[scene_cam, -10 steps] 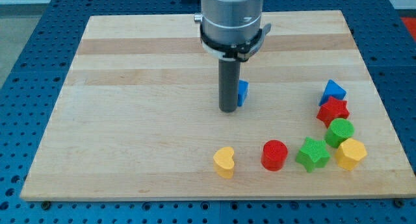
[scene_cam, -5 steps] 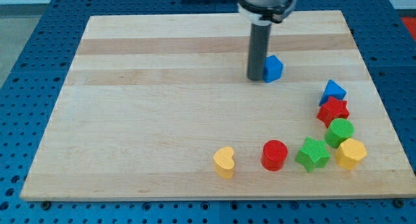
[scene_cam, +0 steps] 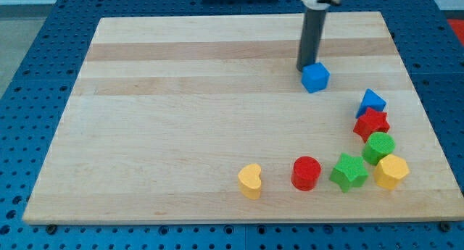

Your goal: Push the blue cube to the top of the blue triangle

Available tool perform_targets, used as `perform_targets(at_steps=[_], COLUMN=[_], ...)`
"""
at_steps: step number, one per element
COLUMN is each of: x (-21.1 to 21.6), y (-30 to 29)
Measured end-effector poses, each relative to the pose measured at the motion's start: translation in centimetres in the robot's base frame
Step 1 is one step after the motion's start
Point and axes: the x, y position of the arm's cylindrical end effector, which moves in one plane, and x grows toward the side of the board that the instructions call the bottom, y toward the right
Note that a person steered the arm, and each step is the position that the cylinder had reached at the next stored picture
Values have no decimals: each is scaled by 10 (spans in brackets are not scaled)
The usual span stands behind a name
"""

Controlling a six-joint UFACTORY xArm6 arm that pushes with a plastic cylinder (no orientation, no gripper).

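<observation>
The blue cube (scene_cam: 315, 77) lies on the wooden board (scene_cam: 181, 119) in its upper right part. My tip (scene_cam: 307, 69) is at the cube's upper left edge, touching or nearly touching it. The blue triangle (scene_cam: 371, 102) sits near the board's right edge, to the lower right of the cube and apart from it.
Below the blue triangle stands a red star (scene_cam: 371, 124), then a green cylinder (scene_cam: 379, 146) and a yellow hexagon-like block (scene_cam: 391, 171). A green star (scene_cam: 349, 172), a red cylinder (scene_cam: 306, 172) and a yellow heart (scene_cam: 250, 180) line the bottom.
My tip has moved right and towards the view's top. The blue cube has been pushed right, closer to the blue triangle. The other blocks have not moved.
</observation>
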Motion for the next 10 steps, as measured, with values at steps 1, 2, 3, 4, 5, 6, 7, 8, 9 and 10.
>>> perform_targets(at_steps=[1,2,3,4,5,6,7,8,9,10], x=[13,13,11,15,38,46,46,46,46,47], y=[16,12,-8,-22,-22,-15,10,23,23,27])
